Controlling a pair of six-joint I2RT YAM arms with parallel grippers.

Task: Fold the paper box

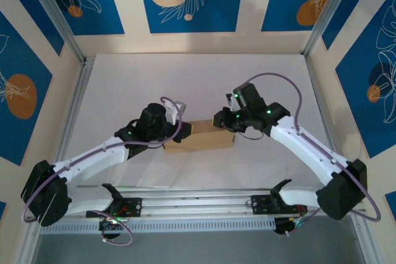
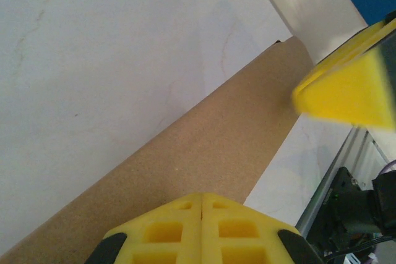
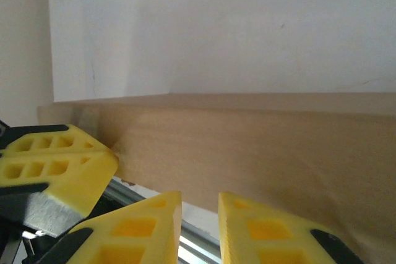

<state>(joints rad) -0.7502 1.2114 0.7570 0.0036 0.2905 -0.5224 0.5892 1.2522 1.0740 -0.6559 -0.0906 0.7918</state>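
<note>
The white table (image 1: 198,78) bears the brown paper box (image 1: 201,137) near its middle, between the two arms. The left gripper (image 2: 202,199), fingers pressed together, is at the box's left end; the right gripper (image 3: 200,197), fingers slightly parted and empty, at its right end

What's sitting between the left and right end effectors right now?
The paper box. In the top external view, the left end effector is at its left end and the right end effector at its right end, with brown cardboard spanning the stretch between.
</note>
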